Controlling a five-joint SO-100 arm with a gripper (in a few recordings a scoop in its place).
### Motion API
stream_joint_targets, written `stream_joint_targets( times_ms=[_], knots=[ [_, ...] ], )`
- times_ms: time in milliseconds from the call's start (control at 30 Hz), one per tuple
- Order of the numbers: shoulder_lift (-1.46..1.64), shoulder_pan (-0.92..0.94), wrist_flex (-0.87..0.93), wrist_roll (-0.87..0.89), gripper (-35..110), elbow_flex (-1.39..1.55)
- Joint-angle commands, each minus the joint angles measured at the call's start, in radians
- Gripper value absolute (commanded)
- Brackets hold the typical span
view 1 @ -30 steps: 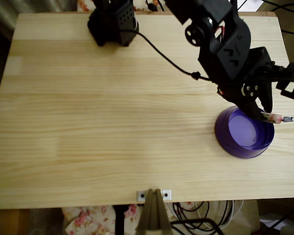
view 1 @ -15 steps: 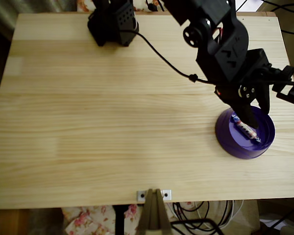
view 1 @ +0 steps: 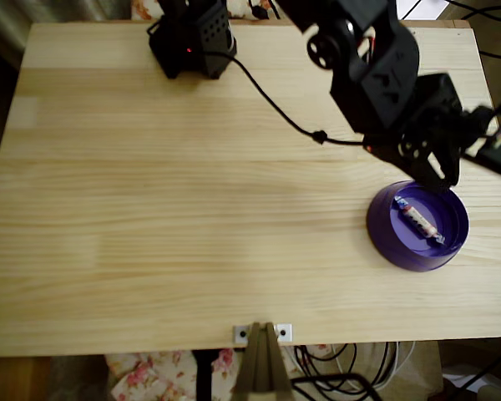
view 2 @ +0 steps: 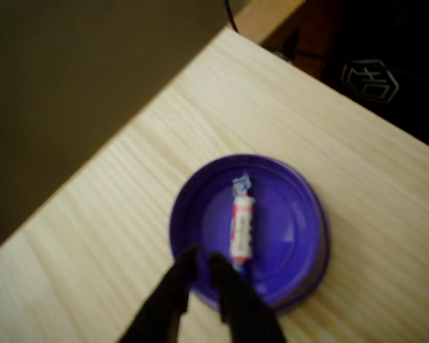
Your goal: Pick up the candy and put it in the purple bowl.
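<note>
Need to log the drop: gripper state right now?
Gripper: nearly closed, holding nothing; the candy lies in the purple bowl.

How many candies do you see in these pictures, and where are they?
1. The candy lies inside the purple bowl, near the table's right edge in the overhead view. None seems hidden.

- Whole wrist view is soft with blur.
- There, the black gripper (view 2: 200, 266) covers the round translucent purple bowl's (view 2: 300, 214) rim at 7 o'clock.
- The small red-and-white wrapped candy's (view 2: 243, 227) print is unreadable.
</note>
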Motion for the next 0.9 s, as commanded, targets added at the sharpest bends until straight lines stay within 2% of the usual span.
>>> stream_joint_targets(
  times_ms=[0, 133, 267, 400, 600, 733, 867],
  knots=[
    [0.195, -0.037, -0.003, 0.040, 0, 0.006],
    [0.331, -0.009, -0.003, 0.114, 0, 0.121],
    [0.385, 0.020, 0.103, 0.011, -1, 0.121],
    [0.522, 0.074, 0.247, 0.003, -1, 0.187],
    [1.106, 0.186, 0.031, 0.044, -1, 0.707],
    [1.181, 0.262, 0.267, 0.018, -1, 0.673],
    [1.279, 0.351, 0.377, 0.055, -1, 0.724]
  ],
)
